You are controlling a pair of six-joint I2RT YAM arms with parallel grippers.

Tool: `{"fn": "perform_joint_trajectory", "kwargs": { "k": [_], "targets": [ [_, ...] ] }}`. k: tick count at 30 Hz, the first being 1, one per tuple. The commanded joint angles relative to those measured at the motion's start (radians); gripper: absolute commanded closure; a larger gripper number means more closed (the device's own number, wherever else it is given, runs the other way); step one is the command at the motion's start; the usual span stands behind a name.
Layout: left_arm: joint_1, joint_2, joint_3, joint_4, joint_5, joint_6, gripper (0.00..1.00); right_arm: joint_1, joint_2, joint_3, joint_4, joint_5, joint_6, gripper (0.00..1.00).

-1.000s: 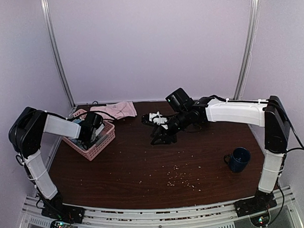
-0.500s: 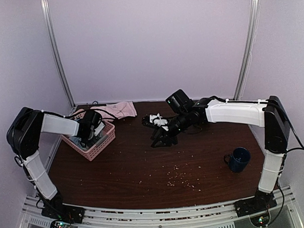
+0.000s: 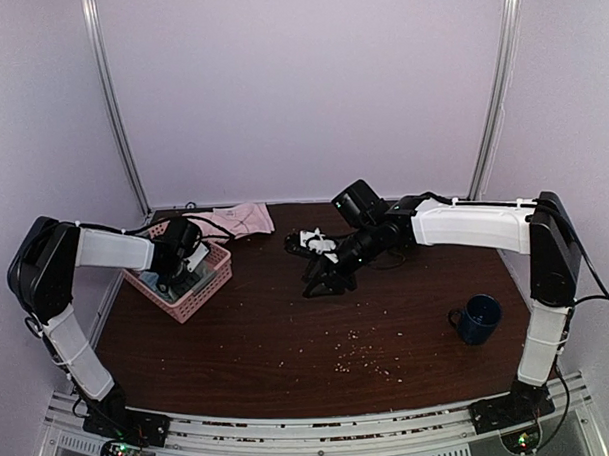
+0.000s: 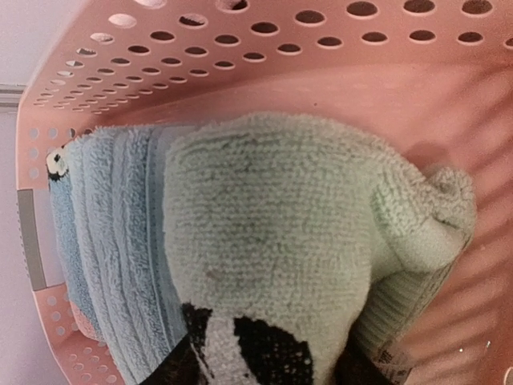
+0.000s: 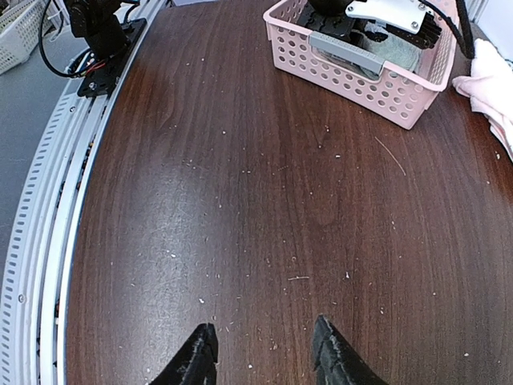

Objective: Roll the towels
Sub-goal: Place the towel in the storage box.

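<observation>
**Left arm settles over the basket, green towel inside**

Since a second ago the left arm's shoulder has swung further out to the left and its wrist has crept a little toward the far corner of the pink perforated plastic basket; the right arm has hardly shifted.

The left gripper reaches down into the basket, its dark fingertips showing at either side of the near end of the sage green cloth towel. Whether they pinch the cloth or only straddle it cannot be told. That towel lies bunched in the basket, pressed against a folded blue-grey ribbed towel on its left.

The pale pink cloth towel lies crumpled on the dark wooden table at the far edge, just behind the basket.

The right gripper hangs low over the middle of the table, fingers parted with only bare wood between them, holding nothing.

A dark blue ceramic mug stands upright near the right edge, well apart from both grippers, and pale crumbs are scattered across the near centre.
</observation>
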Motion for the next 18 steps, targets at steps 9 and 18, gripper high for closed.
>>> {"fn": "perform_joint_trajectory", "kwargs": {
  "k": [9,18],
  "targets": [
    [0.003,-0.109,0.026,-0.073,0.055,-0.009,0.44,0.001,-0.025,0.027,-0.025,-0.032,-0.004,0.57],
    [0.004,-0.114,0.018,-0.089,0.092,0.002,0.41,0.001,-0.021,0.033,-0.036,-0.042,-0.007,0.57]
  ]
}}
